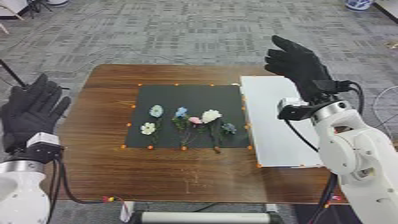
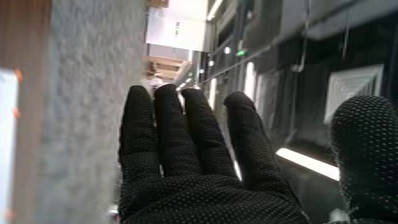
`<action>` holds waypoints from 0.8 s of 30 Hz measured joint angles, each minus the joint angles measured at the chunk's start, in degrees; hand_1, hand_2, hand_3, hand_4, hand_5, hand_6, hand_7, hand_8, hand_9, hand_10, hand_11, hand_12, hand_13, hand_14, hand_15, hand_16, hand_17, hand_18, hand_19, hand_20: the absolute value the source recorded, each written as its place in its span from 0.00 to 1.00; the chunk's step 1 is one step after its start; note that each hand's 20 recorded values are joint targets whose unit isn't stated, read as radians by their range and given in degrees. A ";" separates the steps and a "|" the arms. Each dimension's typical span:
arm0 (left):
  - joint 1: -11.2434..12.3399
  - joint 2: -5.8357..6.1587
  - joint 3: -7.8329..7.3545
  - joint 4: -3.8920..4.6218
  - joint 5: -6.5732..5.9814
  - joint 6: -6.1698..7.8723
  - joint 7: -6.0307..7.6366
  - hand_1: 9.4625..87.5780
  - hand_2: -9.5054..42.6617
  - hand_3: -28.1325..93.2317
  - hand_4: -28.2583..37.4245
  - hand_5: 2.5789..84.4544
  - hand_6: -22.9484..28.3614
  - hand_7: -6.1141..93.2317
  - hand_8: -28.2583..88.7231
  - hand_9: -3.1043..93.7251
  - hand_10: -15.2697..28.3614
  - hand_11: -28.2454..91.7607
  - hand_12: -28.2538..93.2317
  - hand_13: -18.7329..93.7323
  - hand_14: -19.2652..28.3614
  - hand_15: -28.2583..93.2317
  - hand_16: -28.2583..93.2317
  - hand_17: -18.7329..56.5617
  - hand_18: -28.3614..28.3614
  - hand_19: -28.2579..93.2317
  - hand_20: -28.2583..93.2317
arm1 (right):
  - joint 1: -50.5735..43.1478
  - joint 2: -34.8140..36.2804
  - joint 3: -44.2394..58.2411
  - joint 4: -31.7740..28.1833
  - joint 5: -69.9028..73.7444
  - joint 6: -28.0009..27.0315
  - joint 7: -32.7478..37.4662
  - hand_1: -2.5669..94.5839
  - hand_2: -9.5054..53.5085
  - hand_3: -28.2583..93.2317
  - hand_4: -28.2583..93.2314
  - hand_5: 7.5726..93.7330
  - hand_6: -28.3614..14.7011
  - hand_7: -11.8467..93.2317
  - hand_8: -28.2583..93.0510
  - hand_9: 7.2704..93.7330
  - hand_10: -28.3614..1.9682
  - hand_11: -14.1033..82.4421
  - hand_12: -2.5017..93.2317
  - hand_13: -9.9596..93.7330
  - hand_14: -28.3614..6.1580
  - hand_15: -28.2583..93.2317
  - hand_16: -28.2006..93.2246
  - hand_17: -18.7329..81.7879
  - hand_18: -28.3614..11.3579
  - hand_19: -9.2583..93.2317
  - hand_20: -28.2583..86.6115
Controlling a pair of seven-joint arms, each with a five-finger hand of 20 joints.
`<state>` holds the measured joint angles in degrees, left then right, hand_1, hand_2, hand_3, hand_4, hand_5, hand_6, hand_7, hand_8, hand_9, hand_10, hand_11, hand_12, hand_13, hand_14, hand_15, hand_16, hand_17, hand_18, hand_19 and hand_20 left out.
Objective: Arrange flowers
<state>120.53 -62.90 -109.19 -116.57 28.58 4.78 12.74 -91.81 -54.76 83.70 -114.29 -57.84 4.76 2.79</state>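
Note:
In the head view several artificial flowers lie on a black mat (image 1: 169, 95): a pale blue flower (image 1: 156, 111), a white flower (image 1: 148, 128), a blue flower (image 1: 181, 112), a pink bud (image 1: 195, 120), a larger white flower (image 1: 210, 116) and a dark bluish flower (image 1: 229, 128). My right hand (image 1: 300, 65) is raised over the far end of the white board, apart from the flowers. Off the table's left side is my left hand (image 1: 34, 112), open and holding nothing. In the right wrist view the right hand (image 2: 209, 195) has straight, relaxed fingers.
A white board (image 1: 271, 115) lies right of the mat on the brown table (image 1: 98, 170). Small orange markers surround both. Cables run along both arms. Grey carpet stretches beyond the table, with a blue-and-white pot (image 1: 358, 4) far off.

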 measured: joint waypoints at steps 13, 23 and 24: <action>0.92 -0.18 0.03 -1.13 -1.77 1.55 0.47 0.19 0.39 0.79 0.00 0.38 0.60 0.07 0.19 0.29 0.65 0.32 0.31 0.31 0.62 0.29 0.21 0.17 0.73 0.45 0.29 | -6.46 -2.87 4.58 -4.35 1.31 -0.36 -2.25 0.16 0.31 0.81 0.05 0.33 0.42 0.11 0.19 0.33 0.36 0.17 0.16 0.36 0.45 0.28 0.36 0.32 0.33 0.37 0.37; 1.53 -1.45 1.13 -1.89 -2.00 2.72 2.05 0.19 0.39 0.79 0.00 0.39 0.60 0.08 0.19 0.29 0.66 0.32 0.31 0.32 0.62 0.29 0.22 0.17 0.72 0.45 0.30 | -9.01 -4.21 7.02 -6.83 0.66 -1.00 -2.71 0.16 0.31 0.81 0.05 0.33 0.43 0.12 0.19 0.33 0.36 0.18 0.16 0.36 0.45 0.28 0.36 0.31 0.32 0.38 0.37; 1.64 -1.45 1.13 -2.08 -2.10 2.89 2.36 0.19 0.39 0.79 0.00 0.39 0.60 0.08 0.19 0.29 0.66 0.32 0.31 0.32 0.62 0.29 0.22 0.17 0.72 0.45 0.30 | -9.06 -4.23 7.02 -6.85 0.66 -1.24 -2.71 0.16 0.31 0.81 0.05 0.33 0.43 0.12 0.19 0.33 0.36 0.18 0.16 0.36 0.45 0.28 0.36 0.31 0.32 0.38 0.37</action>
<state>122.17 -64.34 -108.07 -118.65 26.48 7.68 15.10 -100.87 -58.98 90.72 -121.14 -57.18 3.52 0.08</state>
